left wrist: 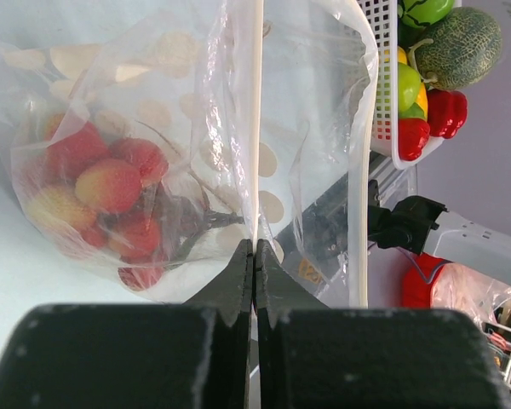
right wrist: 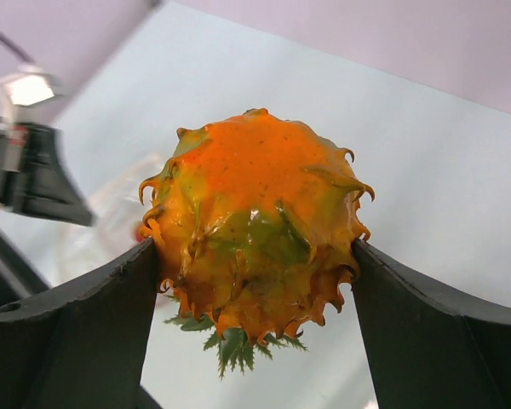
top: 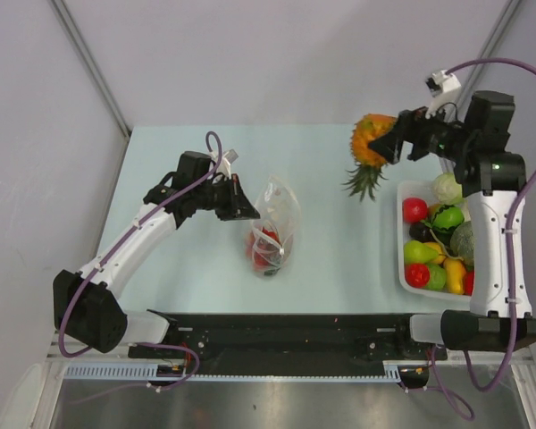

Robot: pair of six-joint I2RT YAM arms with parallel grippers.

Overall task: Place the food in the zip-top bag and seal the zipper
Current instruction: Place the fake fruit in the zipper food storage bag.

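The clear zip-top bag [top: 275,225] lies mid-table with red berries [left wrist: 111,183] inside it. My left gripper [top: 247,202] is shut on the bag's mouth edge, pinching the white zipper strip [left wrist: 256,119] between its tips [left wrist: 255,256]. My right gripper [top: 386,147] holds an orange ruffled toy pineapple [right wrist: 255,221] with green leaves, both fingers [right wrist: 94,315] pressed on its sides. The pineapple [top: 368,147] hangs above the table, right of the bag and left of the tray. More food fills the white tray [top: 404,237] at the right: a red piece [top: 414,209], a green ball [top: 448,217], yellow bits.
The white tray sits by the table's right edge, beside the right arm's upright link [top: 491,241]. Grey walls close the table at back and sides. In the left wrist view the tray's end [left wrist: 392,85] and a melon [left wrist: 462,47] show beyond the bag.
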